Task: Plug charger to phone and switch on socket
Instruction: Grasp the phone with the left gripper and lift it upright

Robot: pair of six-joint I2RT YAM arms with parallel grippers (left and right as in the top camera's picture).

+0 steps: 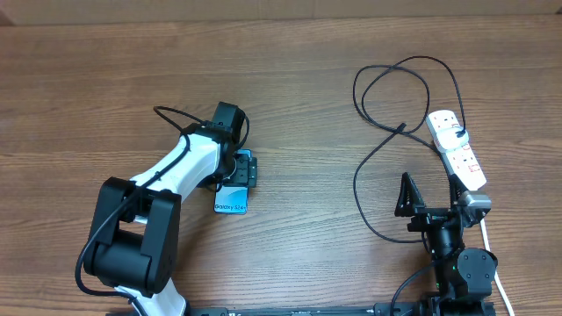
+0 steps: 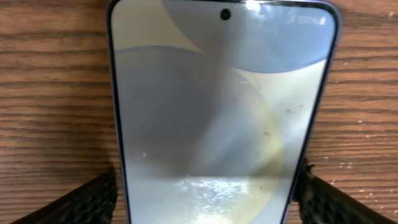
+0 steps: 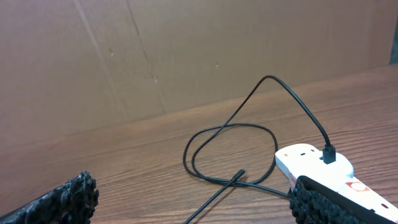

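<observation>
Left gripper astride the phone — grip I cannot tell; right gripper wide, empty. Charger far from phone, 2 steps left.

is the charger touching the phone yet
Apart. Overhead shows the charger coiled on the right by the socket, bare table between it and the phone.

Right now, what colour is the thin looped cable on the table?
Black. The cable shows best in the right wrist view.
</observation>
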